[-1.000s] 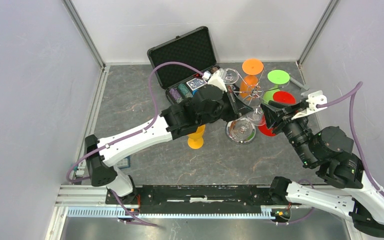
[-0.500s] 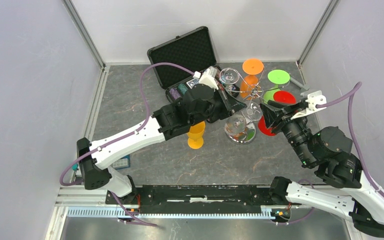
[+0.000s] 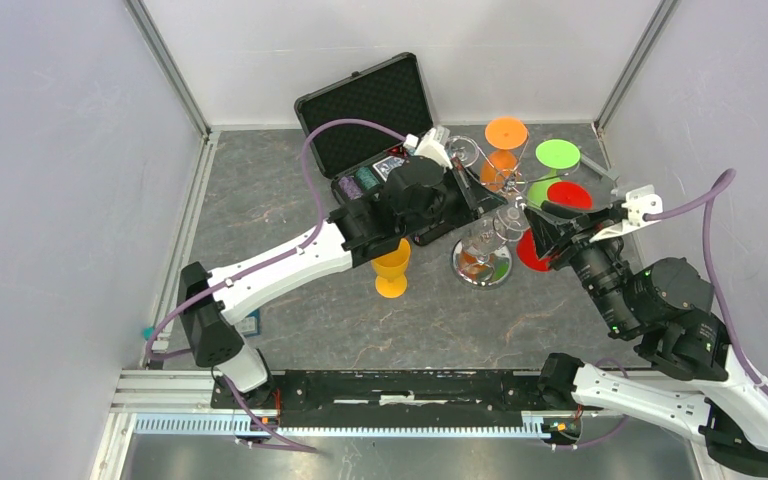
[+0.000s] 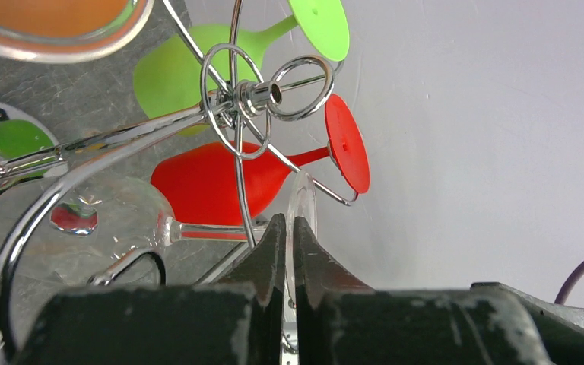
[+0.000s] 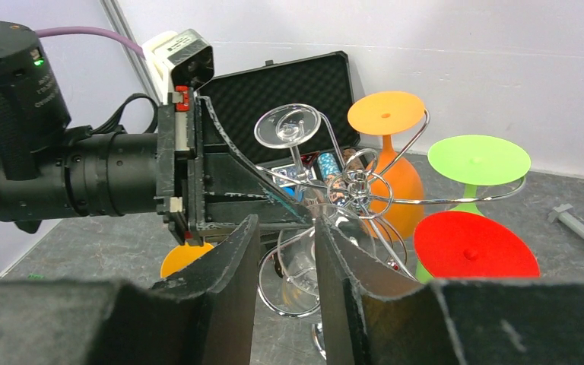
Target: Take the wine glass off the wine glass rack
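Observation:
The wine glass rack (image 3: 480,268) is a chrome wire stand with a mirrored disc base; its hub shows in the left wrist view (image 4: 255,95) and the right wrist view (image 5: 357,182). Orange (image 3: 503,150), green (image 3: 556,154), red (image 3: 566,195) and clear glasses hang on it. My left gripper (image 3: 485,212) (image 4: 289,228) is shut on the thin foot (image 4: 303,205) of a clear wine glass (image 4: 84,228), whose stem lies among the rack's hooks. My right gripper (image 3: 538,226) (image 5: 287,224) is open just right of the rack, and the clear bowl (image 5: 304,262) shows between its fingers.
An open black chip case (image 3: 370,110) stands behind the left wrist. A yellow goblet (image 3: 392,270) stands on the table left of the rack base. A second clear glass (image 5: 287,125) hangs on the rack's far side. Grey walls close in both sides.
My left wrist drew back to the left and then came forward to the rack again, still shut on the glass foot. My right gripper barely moved.

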Motion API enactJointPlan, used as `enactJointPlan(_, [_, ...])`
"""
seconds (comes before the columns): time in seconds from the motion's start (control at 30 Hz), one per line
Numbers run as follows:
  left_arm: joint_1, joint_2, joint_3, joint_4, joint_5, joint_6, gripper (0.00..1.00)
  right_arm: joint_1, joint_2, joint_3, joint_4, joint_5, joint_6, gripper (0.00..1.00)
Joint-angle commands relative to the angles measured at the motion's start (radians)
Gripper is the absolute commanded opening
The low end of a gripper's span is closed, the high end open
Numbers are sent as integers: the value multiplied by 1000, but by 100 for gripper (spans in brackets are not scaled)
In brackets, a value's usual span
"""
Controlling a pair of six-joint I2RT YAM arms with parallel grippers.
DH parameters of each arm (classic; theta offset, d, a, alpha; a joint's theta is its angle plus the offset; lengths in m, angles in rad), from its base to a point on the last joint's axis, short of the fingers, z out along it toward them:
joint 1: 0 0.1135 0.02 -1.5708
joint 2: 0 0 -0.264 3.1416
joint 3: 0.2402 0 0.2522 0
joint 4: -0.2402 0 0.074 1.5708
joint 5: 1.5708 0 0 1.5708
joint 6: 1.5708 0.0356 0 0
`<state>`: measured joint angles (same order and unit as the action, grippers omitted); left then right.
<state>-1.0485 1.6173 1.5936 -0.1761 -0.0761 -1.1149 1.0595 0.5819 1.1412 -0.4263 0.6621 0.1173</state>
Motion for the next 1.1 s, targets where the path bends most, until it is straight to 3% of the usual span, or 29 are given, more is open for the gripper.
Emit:
enactJointPlan(0.0, [4, 14, 73, 104, 66, -29, 2, 1, -16, -11, 25, 7, 8, 38])
enactJointPlan(0.4, [-35, 34, 99, 149, 147, -65, 2, 0, -20, -17, 42, 12, 8, 45])
enactJointPlan(0.8, [-93, -5, 65, 147, 155, -74, 2, 0, -57, -62, 110, -57, -14, 70])
enactJointPlan(1.07, [-112, -130, -92, 204, 127, -90, 2, 1, -90, -87, 165, -190, -41, 82])
